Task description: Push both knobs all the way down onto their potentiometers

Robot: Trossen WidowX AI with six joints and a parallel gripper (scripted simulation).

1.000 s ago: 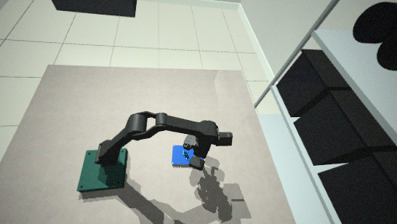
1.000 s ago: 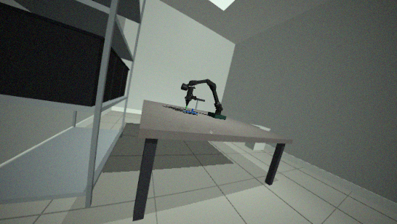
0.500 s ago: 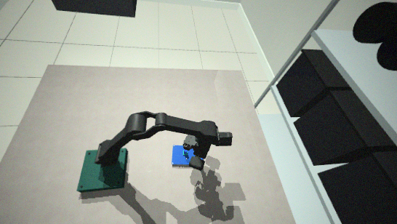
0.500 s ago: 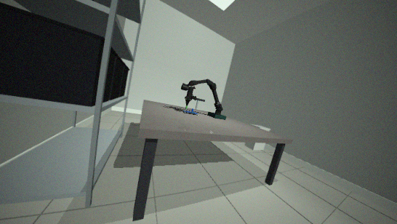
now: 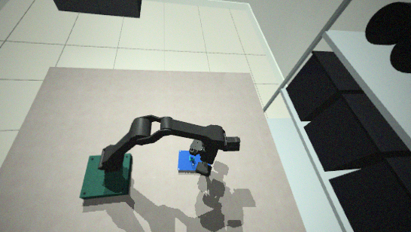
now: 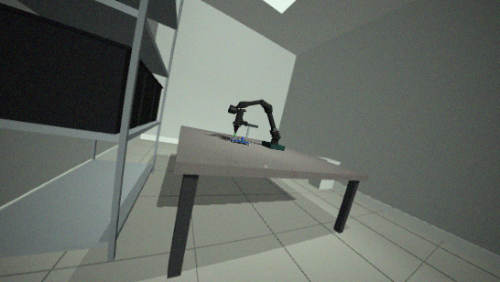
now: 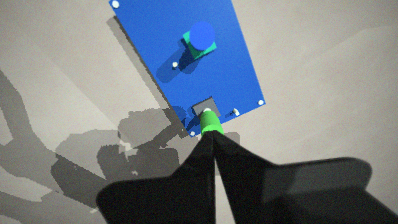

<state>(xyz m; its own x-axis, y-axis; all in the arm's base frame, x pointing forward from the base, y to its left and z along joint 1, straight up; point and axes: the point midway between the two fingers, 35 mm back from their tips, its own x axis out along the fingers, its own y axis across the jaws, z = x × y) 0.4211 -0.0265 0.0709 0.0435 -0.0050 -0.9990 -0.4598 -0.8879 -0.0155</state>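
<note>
The blue circuit board [image 5: 182,165] [image 7: 150,50] stands on the table [image 5: 124,94]. In the wrist view a blue round knob [image 7: 202,35] stands over a teal potentiometer [image 7: 206,51]; the knob hides most of its shaft. A green knob [image 7: 211,122] [image 6: 234,135] stands at a grey potentiometer [image 7: 204,106] near the board's edge. A small white part shows at the green knob's far end. My gripper [image 7: 211,135] is shut with nothing between its fingers. Its tips are right over the green knob, touching or almost touching it; the exact gap cannot be told. In the top view the arm hides them.
Small white posts [image 7: 175,64] [image 7: 236,112] stand on the board near the potentiometers. The arm's green base plate [image 5: 90,181] is left of the board in the top view. A shelf rack with black bins [image 5: 339,132] stands beyond the table's right edge. Arm shadows cross the table.
</note>
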